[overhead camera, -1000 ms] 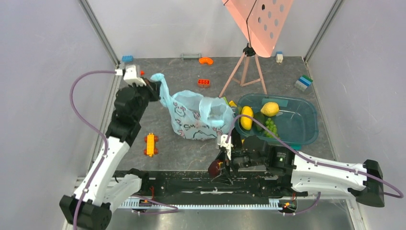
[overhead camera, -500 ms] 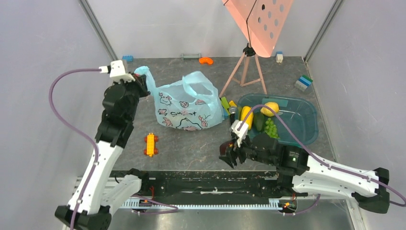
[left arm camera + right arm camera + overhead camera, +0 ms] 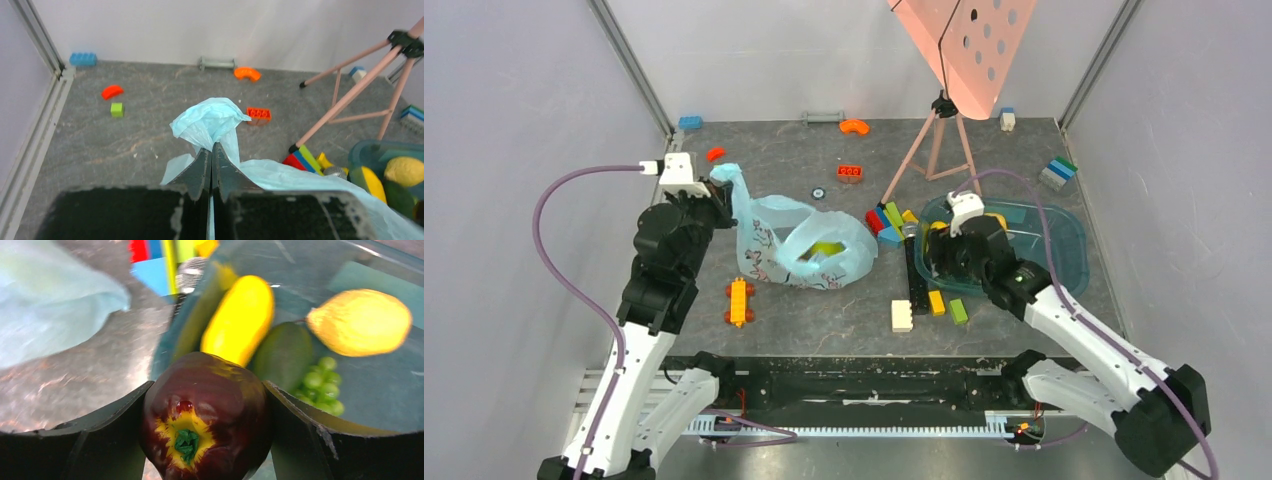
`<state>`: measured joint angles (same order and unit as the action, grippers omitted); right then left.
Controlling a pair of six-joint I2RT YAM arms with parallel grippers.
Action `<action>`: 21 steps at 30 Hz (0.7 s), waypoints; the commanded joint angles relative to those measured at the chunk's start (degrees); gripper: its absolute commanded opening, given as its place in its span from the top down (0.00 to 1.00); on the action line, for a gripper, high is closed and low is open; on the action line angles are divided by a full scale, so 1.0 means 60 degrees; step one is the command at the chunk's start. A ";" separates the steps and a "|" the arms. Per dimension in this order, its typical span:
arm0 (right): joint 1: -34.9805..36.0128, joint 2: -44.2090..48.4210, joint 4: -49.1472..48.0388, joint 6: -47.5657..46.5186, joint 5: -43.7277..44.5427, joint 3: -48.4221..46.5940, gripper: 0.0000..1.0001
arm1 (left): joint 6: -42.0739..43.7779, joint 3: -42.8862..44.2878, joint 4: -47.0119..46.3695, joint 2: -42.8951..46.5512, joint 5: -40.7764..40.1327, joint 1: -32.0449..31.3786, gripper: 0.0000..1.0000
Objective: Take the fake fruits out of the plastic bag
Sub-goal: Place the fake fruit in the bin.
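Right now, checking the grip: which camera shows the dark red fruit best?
Right wrist view: the dark red fruit fills the foreground, clamped between the jaws. Top and left wrist views show nothing clear of it.

The plastic bag (image 3: 799, 250) lies open-mouthed at centre-left, blocking the middle; toy bricks (image 3: 886, 220) fill the gap between it and the teal tub (image 3: 1059, 250); the pink tripod (image 3: 934, 150) stands behind that gap; the right gripper (image 3: 934, 258), clamped round a dark maroon fruit (image 3: 205, 400), occupies the tub's left rim; mostly bare floor (image 3: 774, 160) lies behind the bag and right of the tub.
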<state>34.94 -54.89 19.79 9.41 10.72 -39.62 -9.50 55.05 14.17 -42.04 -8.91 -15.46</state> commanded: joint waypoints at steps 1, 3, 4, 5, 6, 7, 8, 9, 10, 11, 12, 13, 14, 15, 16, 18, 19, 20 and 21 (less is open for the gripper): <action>-0.1706 -0.0384 -0.0749 -0.0283 -0.0279 -0.0070 0.51 | -0.0271 -0.0451 0.0391 0.0333 0.0049 0.0014 0.98; -0.2537 -0.0541 -0.0829 -0.0290 -0.0359 0.0024 0.51 | -0.0339 -0.0678 0.0415 0.0464 0.0207 0.0014 0.98; -0.2844 -0.0582 -0.0850 -0.0285 -0.0322 0.0051 0.51 | -0.0336 -0.0745 0.0525 0.0471 0.0312 0.0015 0.98; -0.3161 -0.0619 -0.0863 -0.0303 -0.0161 0.0085 0.51 | -0.0336 -0.0730 0.0723 0.0427 0.0393 0.0014 0.98; -0.3422 -0.0671 -0.0867 -0.0320 0.0125 0.0119 0.51 | -0.0350 -0.0694 0.0926 0.0344 0.0447 0.0014 0.98; -0.3600 -0.0739 -0.0857 -0.0348 0.0391 0.0139 0.51 | -0.0365 -0.0644 0.1140 0.0242 0.0551 0.0007 0.98; -0.3793 -0.0849 -0.0846 -0.0399 0.0644 0.0170 0.50 | -0.0365 -0.0624 0.1277 0.0175 0.0640 0.0015 0.98; -0.3975 -0.0964 -0.0825 -0.0436 0.0736 0.0199 0.50 | -0.0352 -0.0629 0.1394 0.0104 0.0745 0.0007 0.98; -0.4167 -0.1142 -0.0816 -0.0453 0.0747 0.0244 0.49 | -0.0351 -0.0659 0.1444 0.0085 0.0812 0.0014 0.98; -0.4316 -0.1302 -0.0817 -0.0473 0.0734 0.0283 0.49 | -0.0351 -0.0702 0.1461 0.0082 0.0853 0.0014 0.98; -0.4466 -0.1482 -0.0838 -0.0459 0.0719 0.0341 0.48 | -0.0365 -0.0784 0.1462 0.0107 0.0870 0.0014 0.98; -0.4597 -0.1660 -0.0889 -0.0438 0.0742 0.0408 0.47 | -0.0378 -0.0847 0.1454 0.0134 0.0859 0.0021 0.98; -0.4671 -0.1798 -0.0954 -0.0392 0.0810 0.0466 0.46 | -0.0380 -0.0929 0.1443 0.0202 0.0848 0.0014 0.98; -0.4746 -0.1966 -0.1026 -0.0355 0.0880 0.0517 0.45 | -0.0384 -0.1015 0.1421 0.0271 0.0854 0.0006 0.98; -0.4816 -0.2127 -0.1085 -0.0308 0.0940 0.0550 0.45 | -0.0381 -0.1075 0.1404 0.0333 0.0849 0.0014 0.98; -0.4898 -0.2386 -0.1161 -0.0207 0.1020 0.0567 0.44 | -0.0395 -0.1221 0.1372 0.0502 0.0912 0.0014 0.98; -0.4927 -0.2493 -0.1184 -0.0174 0.1013 0.0567 0.42 | -0.0387 -0.1300 0.1351 0.0592 0.0980 0.0014 0.98; -0.4929 -0.2550 -0.1236 -0.0147 0.1011 0.0578 0.39 | -0.0380 -0.1381 0.1311 0.0705 0.1028 0.0014 0.98; -0.4929 -0.2585 -0.1301 -0.0122 0.0961 0.0603 0.36 | -0.0376 -0.1483 0.1255 0.0794 0.1090 0.0007 0.98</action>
<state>5.72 -69.12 14.50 7.84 15.31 -36.40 -10.31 47.53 22.72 -39.66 -4.54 -15.46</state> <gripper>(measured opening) 0.752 0.022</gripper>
